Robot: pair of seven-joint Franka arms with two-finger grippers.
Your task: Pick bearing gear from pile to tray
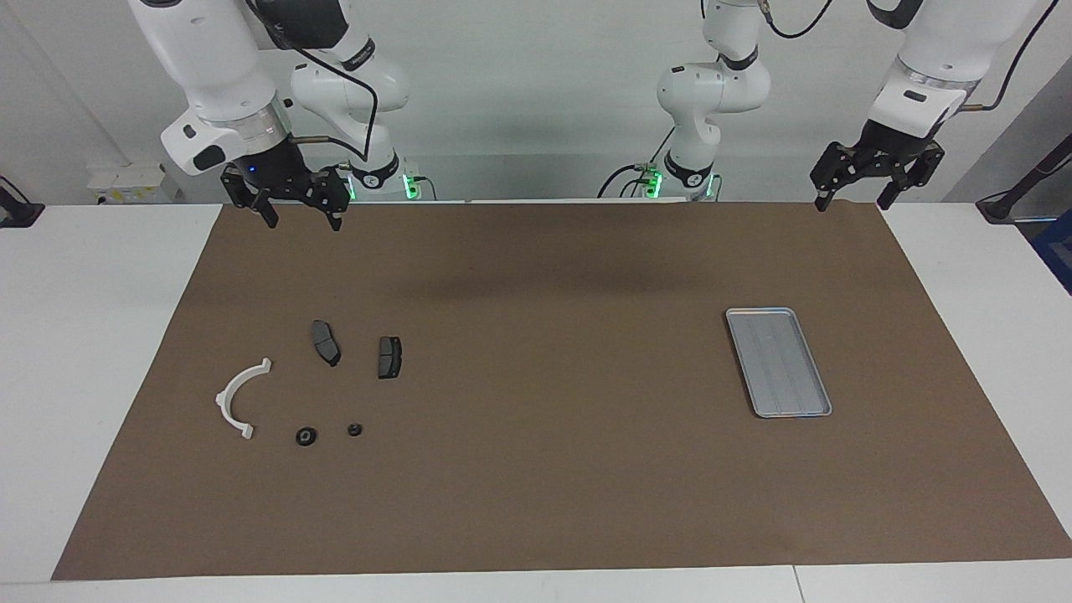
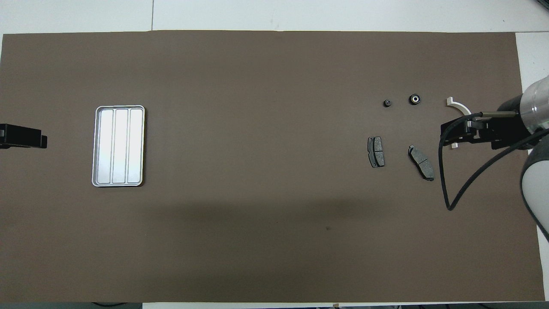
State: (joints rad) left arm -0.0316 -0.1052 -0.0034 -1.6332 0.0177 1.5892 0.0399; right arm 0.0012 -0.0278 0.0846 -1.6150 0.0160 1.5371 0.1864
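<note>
Black bearing gear loose, right-arm end | metal tray bare, left-arm end | right claw, left claw raised, released, awaiting pick

High facing view, steep overhead view, shared mat

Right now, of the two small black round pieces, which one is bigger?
The bigger black round piece is the one right beside the white arc bracket. The smaller round piece sits toward the table's middle, in line with the brake pads.
</note>
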